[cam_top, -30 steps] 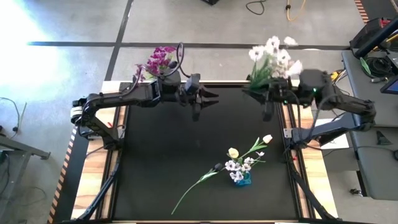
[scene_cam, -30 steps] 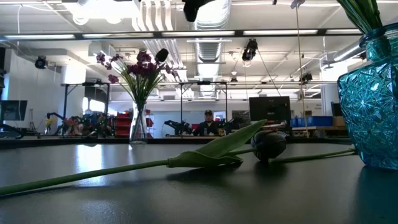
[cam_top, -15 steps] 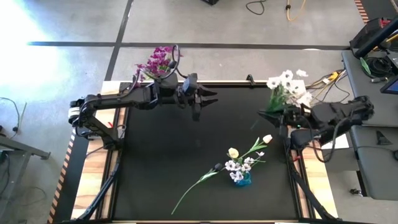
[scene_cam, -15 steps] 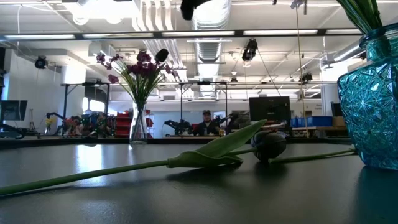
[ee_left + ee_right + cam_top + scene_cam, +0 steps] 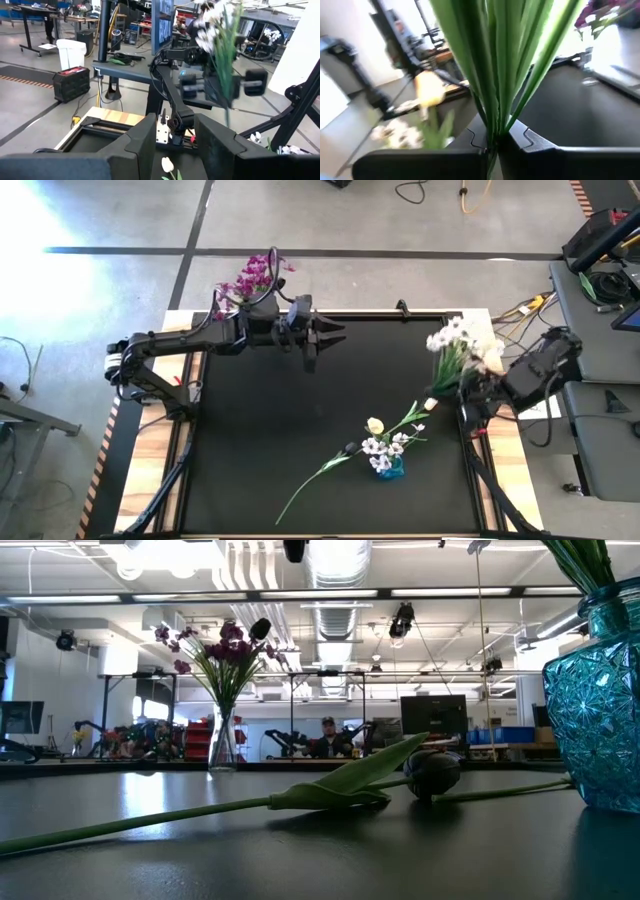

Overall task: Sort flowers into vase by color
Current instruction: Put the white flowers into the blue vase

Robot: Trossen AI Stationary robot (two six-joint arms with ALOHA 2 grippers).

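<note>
My right gripper (image 5: 460, 390) is at the table's right edge, shut on a bunch of white flowers (image 5: 458, 340) with green stems. My left gripper (image 5: 322, 345) hangs open over the far-left part of the table and touches nothing; its fingers frame the gap (image 5: 175, 145). The magenta-purple flowers (image 5: 250, 278) stand in a clear vase (image 5: 222, 740) at the far-left corner. A blue glass vase (image 5: 392, 469) holds small white blossoms (image 5: 383, 448) and a cream tulip. A white tulip bud (image 5: 430, 403) and a dark bud (image 5: 432, 772) lie on the table beside it. My right gripper pinches the bunch's green stems (image 5: 492, 131) between its two fingers, several stems together. The bunch is lifted clear of the table. It slants up and away from the fingers, blossoms (image 5: 212, 22) uppermost.
The dark bud's long stem (image 5: 305, 488) runs toward the near-left with a leaf (image 5: 345, 785) partway along. Black mat (image 5: 260, 430) lies bare left of the blue vase. Benches, cables and a person show beyond the table.
My right arm has swung from the far edge toward the right edge and nearer, carrying the white bunch with it and turning so the blossoms now sit over the table's right side. My left gripper has barely moved.
</note>
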